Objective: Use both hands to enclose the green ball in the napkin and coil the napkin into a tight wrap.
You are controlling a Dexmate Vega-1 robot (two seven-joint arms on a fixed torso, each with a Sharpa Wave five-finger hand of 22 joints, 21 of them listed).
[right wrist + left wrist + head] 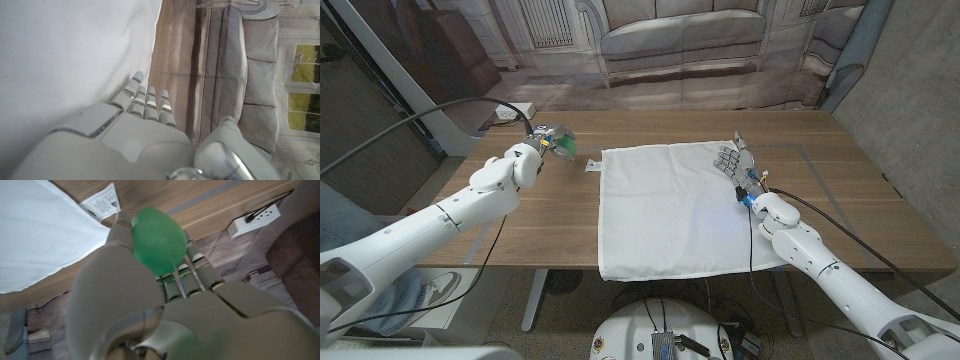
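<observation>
— Can you see the whole green ball (156, 239)?
— No, the left hand (150, 305) covers its lower part, and up close that hand is blurred.
— And the napkin (675, 208)?
— The right hand (733, 160) hides a bit of its far right corner; the tag (101, 202) print is too small to read.

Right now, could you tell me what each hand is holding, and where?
The left hand grips the green ball around its sides; the right hand holds nothing, over the napkin.
</observation>
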